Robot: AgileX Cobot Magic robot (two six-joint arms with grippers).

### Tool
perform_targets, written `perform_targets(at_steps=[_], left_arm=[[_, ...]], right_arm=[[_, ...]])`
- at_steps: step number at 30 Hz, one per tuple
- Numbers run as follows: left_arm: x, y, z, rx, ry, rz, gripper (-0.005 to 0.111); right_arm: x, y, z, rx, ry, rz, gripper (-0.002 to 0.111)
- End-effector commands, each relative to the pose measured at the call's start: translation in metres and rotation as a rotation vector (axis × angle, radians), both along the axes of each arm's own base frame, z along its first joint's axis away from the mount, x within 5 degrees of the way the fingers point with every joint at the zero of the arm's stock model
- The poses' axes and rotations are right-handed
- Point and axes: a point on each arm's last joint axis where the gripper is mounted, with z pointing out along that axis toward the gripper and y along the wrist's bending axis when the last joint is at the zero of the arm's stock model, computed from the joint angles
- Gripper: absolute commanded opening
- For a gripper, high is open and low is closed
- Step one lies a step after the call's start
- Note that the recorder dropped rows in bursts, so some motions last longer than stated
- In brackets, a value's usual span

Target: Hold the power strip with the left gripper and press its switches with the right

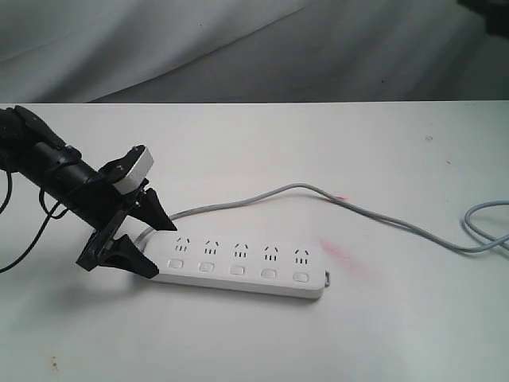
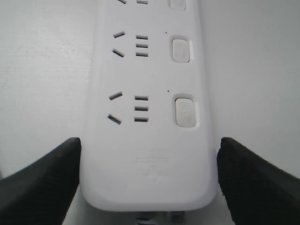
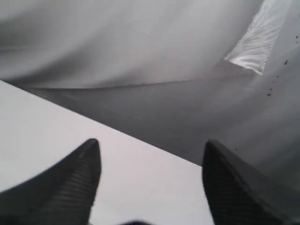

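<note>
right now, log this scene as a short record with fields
power strip: flat on the table, five socket groups
switches: five in a row, none touched
left end effector: straddles the strip's cord end, at its edges; grip unclear
right end effector: open, empty, away from the strip, outside the exterior view
cord: grey, trails off across the table
</note>
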Motion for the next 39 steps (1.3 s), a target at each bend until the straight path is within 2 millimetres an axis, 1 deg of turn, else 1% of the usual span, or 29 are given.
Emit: perform_targets(at_steps=[1,4,7,13,16,20,34,36,39], left_arm=[[0.001,-0.001,0.003,-0.010,-0.004,0.002,0.023],[0.001,-0.001,0.003,-0.010,-0.004,0.002,0.023],[0.001,-0.001,0.003,-0.010,-0.004,0.002,0.023],[0.001,-0.001,0.003,-0.010,-0.004,0.002,0.023],[0.001,-0.001,0.003,-0.010,-0.004,0.002,0.023],[0.001,-0.001,0.003,-0.010,-0.004,0.002,0.023],[0.001,-0.001,0.003,-0.010,-0.004,0.002,0.023],[0.001,-0.001,0.003,-0.010,-0.004,0.002,0.023],[0.001,-0.001,0.003,-0.010,-0.004,0.002,0.023]], right_arm=[[-0.031,-0.004,0.019,0.054,-0.054,0.003,0.031],[-0.048,-0.006,0.029,0.096,-0.094,0.000,0.012],[-0.062,-0.007,0.036,0.130,-0.130,-0.003,0.001],[-0.091,-0.004,0.042,0.133,-0.131,0.066,0.000],[-0.098,-0.005,0.045,0.134,-0.154,0.067,0.000],[-0.103,-0.006,0.047,0.138,-0.170,0.066,0.000],[-0.103,-0.006,0.047,0.138,-0.170,0.066,0.000],[-0.108,-0.007,0.049,0.136,-0.190,0.060,0.000],[-0.116,-0.009,0.057,0.250,-0.227,0.037,0.000]])
